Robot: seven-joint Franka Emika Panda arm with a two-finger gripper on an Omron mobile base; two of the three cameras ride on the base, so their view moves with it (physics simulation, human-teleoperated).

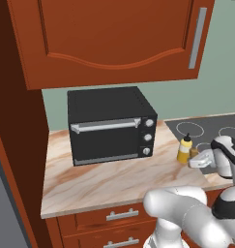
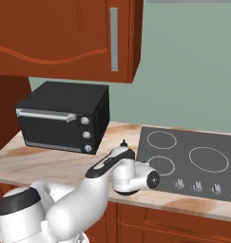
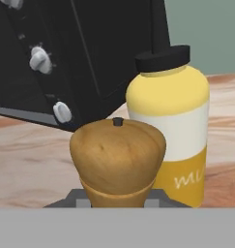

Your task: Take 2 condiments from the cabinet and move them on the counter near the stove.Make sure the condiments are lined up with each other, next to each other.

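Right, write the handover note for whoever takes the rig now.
Tool: the wooden shaker sits between its tips low in the hand view; grip can't be confirmed.
Yellow squeeze bottle stands on the counter by the stove, right of the toaster oven.
Cabinet door is closed.
Done: both condiments are out, close together.
Left: release the shaker, check alignment, withdraw.

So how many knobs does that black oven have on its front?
3, stacked in a column down the right side of the toaster oven: top, middle, bottom.
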